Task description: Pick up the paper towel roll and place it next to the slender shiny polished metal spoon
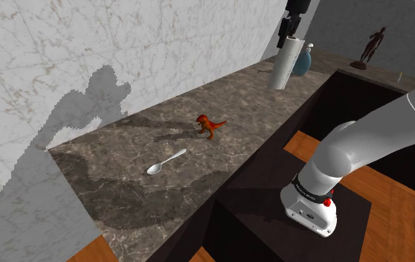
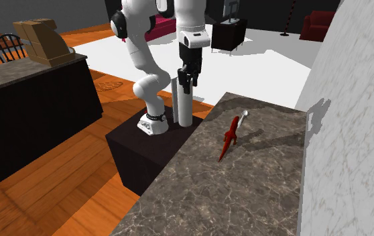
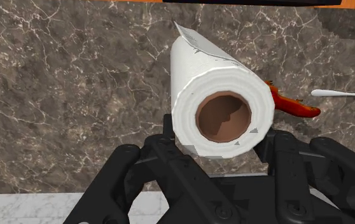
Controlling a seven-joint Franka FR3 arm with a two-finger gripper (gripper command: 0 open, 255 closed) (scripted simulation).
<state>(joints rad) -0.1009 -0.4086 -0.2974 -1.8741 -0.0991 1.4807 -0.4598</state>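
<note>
So the claw point(image 2: 187, 80) is clamped on the top end of the paper towel roll point(image 2: 183, 107), one black finger on each side, and it points pretty much straight down. The roll is plain white and hangs upright under the claw. It's lifted right off the table point(image 2: 259, 188), up in the air near the long edge that faces the stand point(image 2: 139, 157). Looking down along the hand, you can see straight into the roll's brown cardboard core point(image 3: 224, 118), with the dark marbled tabletop below it.

One container-ish thing I can spot is a bluish vase or bottle point(image 1: 303, 61) past the table's far end. From the shoulder camera it sits just behind the roll, and I can't tell what's in it. A dark reddish figurine point(image 1: 372, 45) stands further back on that side.

On the table itself there's a little red toy dinosaur point(image 1: 210, 125) about midway between the wall-side edge and the stand-side edge. The shiny spoon point(image 1: 165, 162) lies flat a bit beyond it, toward the short end of the table. Its bowl is turned toward that end and its handle points back at the dino. The two are near each other but not touching, and the roll is well apart from both.

The arm point(image 2: 139, 27) climbs from its base on the stand, bends up high, then drops the hand vertically. A white marble wall point(image 1: 87, 45) runs along the table's back edge.
</note>
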